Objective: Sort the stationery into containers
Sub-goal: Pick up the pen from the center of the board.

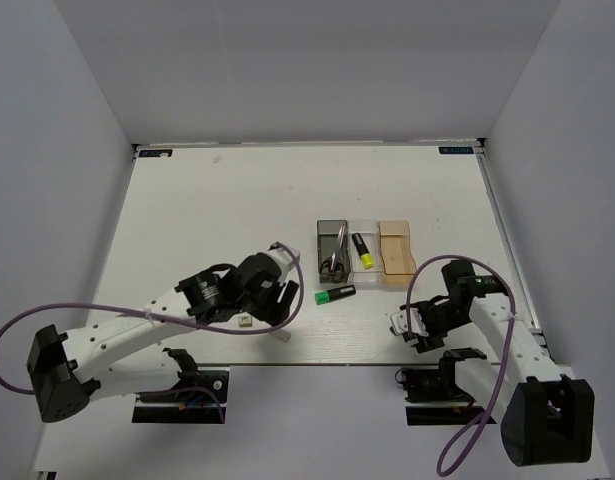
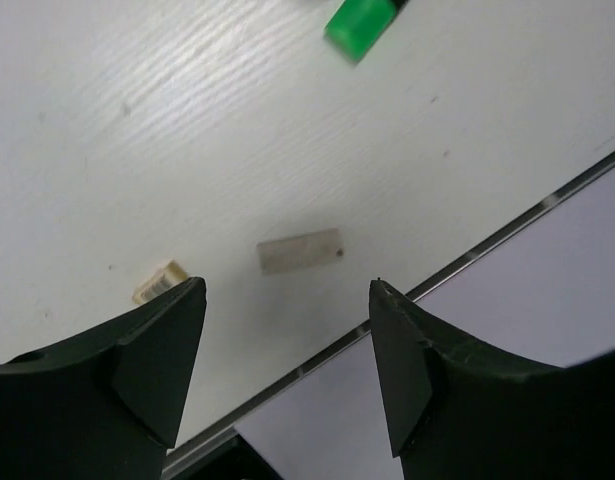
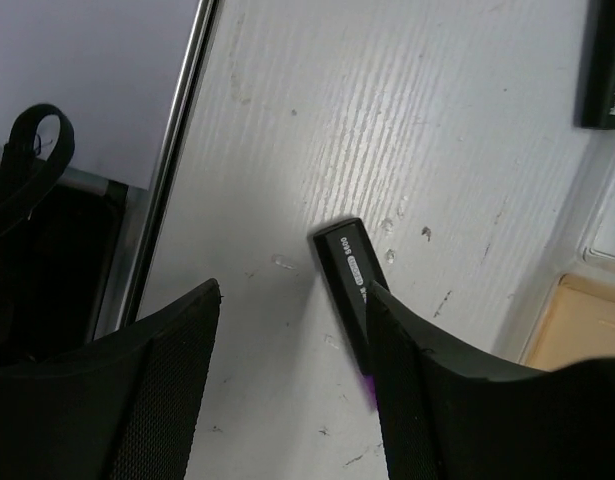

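Observation:
Three bins stand side by side mid-table. The dark grey bin [image 1: 323, 236] holds the scissors [image 1: 334, 262]. The clear bin [image 1: 371, 282] holds the yellow highlighter [image 1: 363, 250]. The tan bin [image 1: 395, 252] also shows in the right wrist view [image 3: 577, 325]. The green highlighter [image 1: 335, 295] lies on the table in front of the bins, its end in the left wrist view [image 2: 362, 22]. My left gripper [image 1: 272, 305] [image 2: 287, 290] is open above the grey eraser [image 2: 300, 250] and the beige eraser [image 1: 246, 321] [image 2: 159, 281]. My right gripper [image 1: 407, 328] [image 3: 292, 290] is open over the purple highlighter [image 3: 347, 270], which lies against its right finger.
The table's near metal edge runs close behind both grippers [image 2: 487, 250] [image 3: 177, 160]. A black highlighter body [image 3: 607, 65] shows at the top right of the right wrist view. Both arms' purple cables loop from the grippers back along the arms.

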Controlling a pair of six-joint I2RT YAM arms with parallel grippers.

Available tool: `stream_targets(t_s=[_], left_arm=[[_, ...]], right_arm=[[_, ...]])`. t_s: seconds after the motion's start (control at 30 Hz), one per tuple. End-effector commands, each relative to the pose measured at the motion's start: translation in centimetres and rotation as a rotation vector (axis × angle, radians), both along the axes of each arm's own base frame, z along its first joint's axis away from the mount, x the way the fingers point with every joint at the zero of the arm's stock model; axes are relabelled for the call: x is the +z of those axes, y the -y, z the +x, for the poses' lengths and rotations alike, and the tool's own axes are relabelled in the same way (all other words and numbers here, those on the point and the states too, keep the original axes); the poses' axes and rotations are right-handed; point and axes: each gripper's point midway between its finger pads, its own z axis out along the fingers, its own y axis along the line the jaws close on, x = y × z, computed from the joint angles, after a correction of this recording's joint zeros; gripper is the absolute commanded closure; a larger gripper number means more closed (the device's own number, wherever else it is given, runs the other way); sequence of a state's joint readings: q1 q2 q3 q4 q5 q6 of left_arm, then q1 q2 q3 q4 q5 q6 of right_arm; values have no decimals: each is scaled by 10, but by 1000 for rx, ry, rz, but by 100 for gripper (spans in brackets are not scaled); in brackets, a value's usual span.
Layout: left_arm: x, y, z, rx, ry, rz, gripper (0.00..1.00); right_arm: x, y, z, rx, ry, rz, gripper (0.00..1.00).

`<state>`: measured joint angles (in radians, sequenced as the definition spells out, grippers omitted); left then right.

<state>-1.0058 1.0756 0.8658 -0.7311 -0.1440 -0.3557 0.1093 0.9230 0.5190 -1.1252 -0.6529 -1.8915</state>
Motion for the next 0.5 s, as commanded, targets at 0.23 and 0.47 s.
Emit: stream_targets(t_s=[0.23, 0.47], left_arm=[[-39, -50, -24, 89, -22, 27, 23], [-33, -51, -28, 96, -20, -22, 23]], right_arm=[[-18, 14, 28, 248, 88, -104, 37], [-11, 7, 43, 231, 97, -74, 37]])
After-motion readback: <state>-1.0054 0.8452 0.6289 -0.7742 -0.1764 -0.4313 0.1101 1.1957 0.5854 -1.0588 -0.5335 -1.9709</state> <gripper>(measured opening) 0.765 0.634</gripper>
